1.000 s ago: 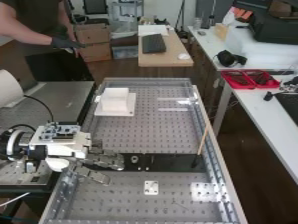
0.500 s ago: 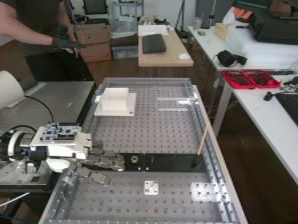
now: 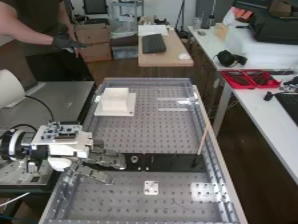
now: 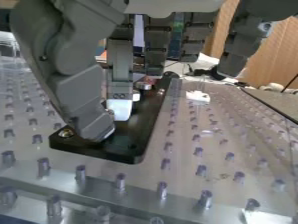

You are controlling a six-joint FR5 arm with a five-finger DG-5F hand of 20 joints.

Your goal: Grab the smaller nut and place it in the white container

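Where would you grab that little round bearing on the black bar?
I'd pinch the bearing by its outer rim, coming from above: it is small and round, and sits low on the flat black bar.

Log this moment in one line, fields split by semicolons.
hand: over one end of black bar; bearing: on black bar; white container: on bench, apart from hand

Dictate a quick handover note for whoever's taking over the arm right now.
Hand: at the black bar, down over its end beside the bearing; I can't tell whether it has the smaller nut.
Things: bearing standing on the bar; white container on its white base, farther along the bench.
Done: hand is at the parts; a grasp can't be confirmed.
Left: probably secure the smaller nut, then carry it to the white container and place it inside.
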